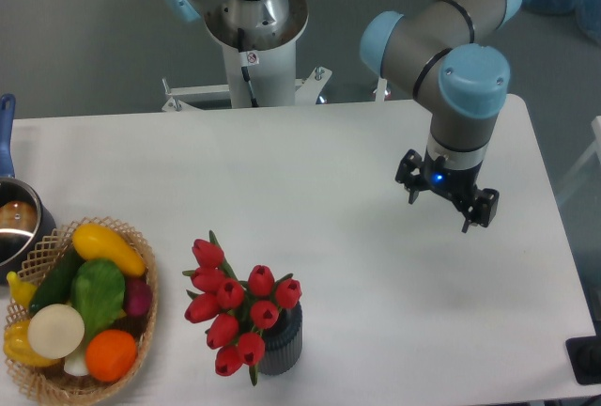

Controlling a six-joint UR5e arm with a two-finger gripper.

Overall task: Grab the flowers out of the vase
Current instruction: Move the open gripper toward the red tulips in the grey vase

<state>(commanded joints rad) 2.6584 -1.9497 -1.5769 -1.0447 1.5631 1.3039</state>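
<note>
A bunch of red tulip flowers (231, 304) with green stems stands in a short dark grey ribbed vase (282, 344) near the table's front edge, left of centre. The buds lean out to the left of the vase mouth. My gripper (446, 205) hangs over the right part of the table, well to the right of and behind the vase, pointing down. Its two dark fingers stand apart with nothing between them, so it is open.
A woven basket (143, 331) of fruit and vegetables sits at the front left corner. A metal pot (17, 227) with a blue handle stands at the left edge behind it. The robot's white base column (255, 49) rises behind the table's far edge.
</note>
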